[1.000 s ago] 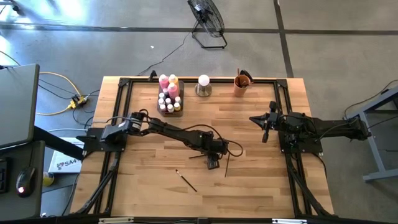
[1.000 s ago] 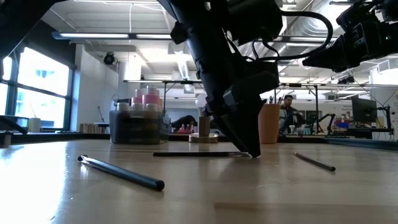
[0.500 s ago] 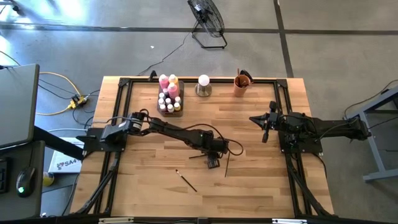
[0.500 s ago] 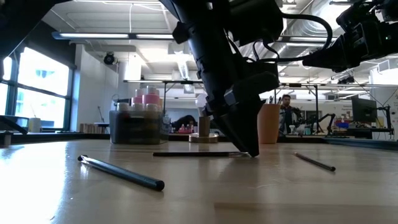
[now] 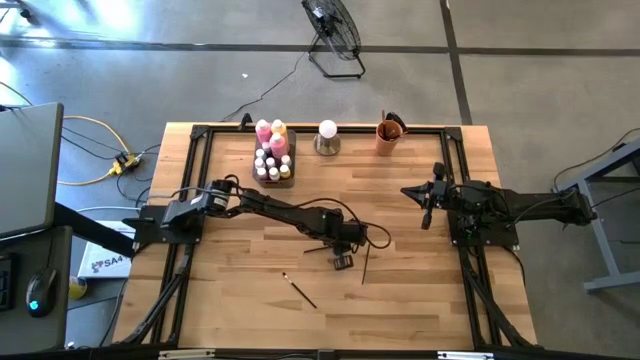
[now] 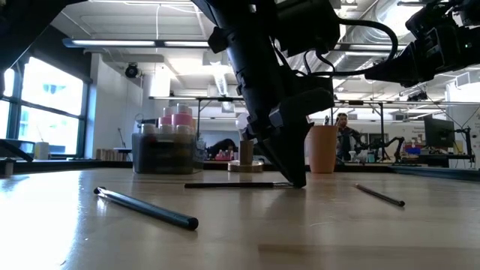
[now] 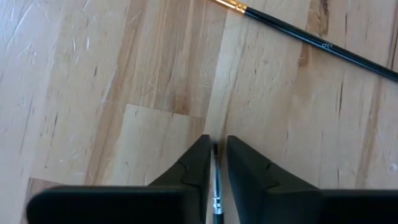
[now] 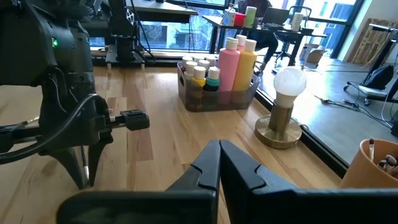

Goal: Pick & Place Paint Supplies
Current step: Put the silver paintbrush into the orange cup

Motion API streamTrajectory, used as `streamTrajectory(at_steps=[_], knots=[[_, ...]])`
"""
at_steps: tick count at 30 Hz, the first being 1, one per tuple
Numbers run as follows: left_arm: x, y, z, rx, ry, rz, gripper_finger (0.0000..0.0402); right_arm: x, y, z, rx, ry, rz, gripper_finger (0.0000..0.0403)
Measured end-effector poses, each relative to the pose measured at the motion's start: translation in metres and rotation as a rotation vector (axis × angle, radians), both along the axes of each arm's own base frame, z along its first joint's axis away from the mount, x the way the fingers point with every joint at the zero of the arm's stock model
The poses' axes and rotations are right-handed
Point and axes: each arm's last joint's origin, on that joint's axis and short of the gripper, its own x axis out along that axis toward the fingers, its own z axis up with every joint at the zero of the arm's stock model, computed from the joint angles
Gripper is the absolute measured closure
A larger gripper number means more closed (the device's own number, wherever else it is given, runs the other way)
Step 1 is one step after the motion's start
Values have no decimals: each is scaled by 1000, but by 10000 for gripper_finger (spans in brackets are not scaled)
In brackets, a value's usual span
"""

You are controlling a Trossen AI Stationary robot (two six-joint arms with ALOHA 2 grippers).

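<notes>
Down at mid-table, the left gripper [image 7: 216, 163] is closing around a thin paintbrush [image 7: 215, 186] lying lengthwise between its fingers, while the right gripper [image 5: 424, 206], fingers together, waits well apart.

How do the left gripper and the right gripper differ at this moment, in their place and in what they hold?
The left gripper is low over mid-table, fingers nearly shut around a thin paintbrush. The right gripper waits raised at the table's right side, shut on nothing. The left points down at the wood; the right points level toward the paint bottles. Both are dark and two-fingered.
</notes>
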Motion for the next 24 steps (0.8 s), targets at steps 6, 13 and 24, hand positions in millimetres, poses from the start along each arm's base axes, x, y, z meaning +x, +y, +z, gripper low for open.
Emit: streamTrajectory(at_steps=[6, 13, 24], knots=[[0, 0, 0, -1, 1, -3, 366, 0, 0, 0, 0, 0, 0, 401], [0, -1, 0, 4, 1, -23, 387, 0, 0, 0, 0, 0, 0, 401], [2, 1, 1, -37, -18, -21, 400, 0, 0, 0, 0, 0, 0, 401]])
